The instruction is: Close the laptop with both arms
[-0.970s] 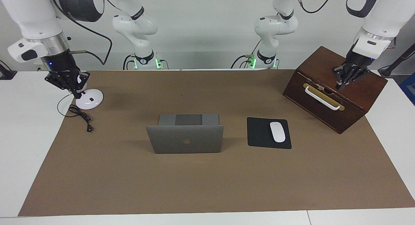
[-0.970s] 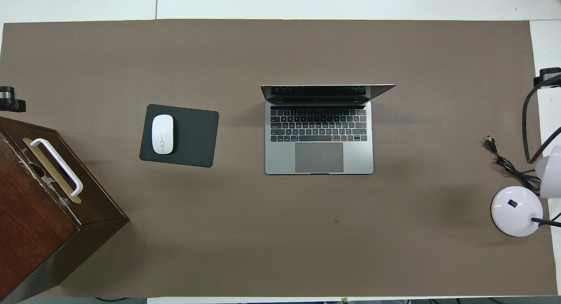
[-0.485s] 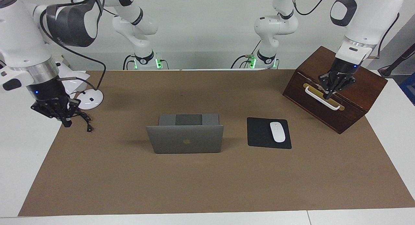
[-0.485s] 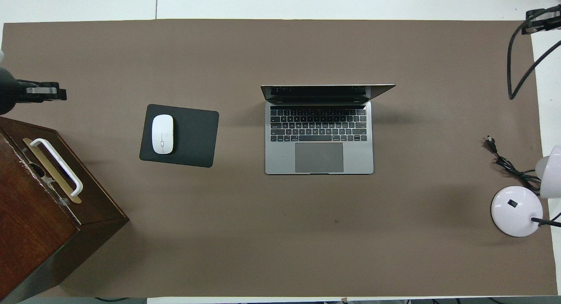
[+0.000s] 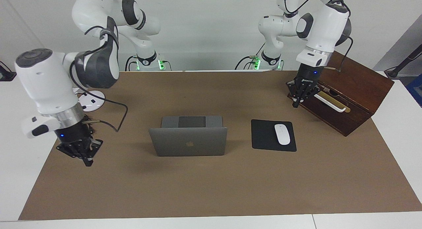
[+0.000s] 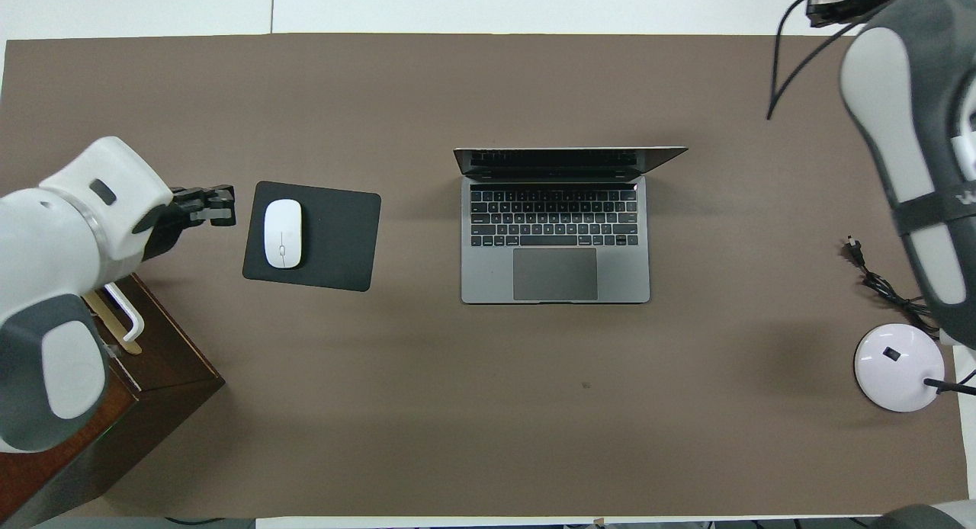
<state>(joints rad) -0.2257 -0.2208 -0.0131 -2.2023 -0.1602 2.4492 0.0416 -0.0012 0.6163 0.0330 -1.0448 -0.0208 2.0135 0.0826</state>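
Laptop: you see the laptop open in the middle of the brown mat, its lid upright with the logo turned away from the robots, its keyboard toward them.
Laptop contact: nothing touches it; both grippers are well apart from it.
Left gripper: your left gripper hangs in the air over the mat, just beside the box at the corner by the handle, toward the left arm's end of the table. Its fingertips are together and hold nothing.
Left gripper from above: it shows just beside the pad, on the pad's side toward the left arm's end.
Right gripper: your right gripper is well above the mat near its edge at the right arm's end. Its fingertips are together and empty.
Right gripper from above: you see the arm's white and grey shell; the fingers show at the mat's far edge.
Pad: it lies beside the laptop, between it and the box, with the mouse on the part nearest the box.
Box: it is dark wood, set at an angle, with a white handle on a brass plate.
Lamp base: the white round base sits near the right arm's end, nearer the robots than the laptop, with a black cord beside it.
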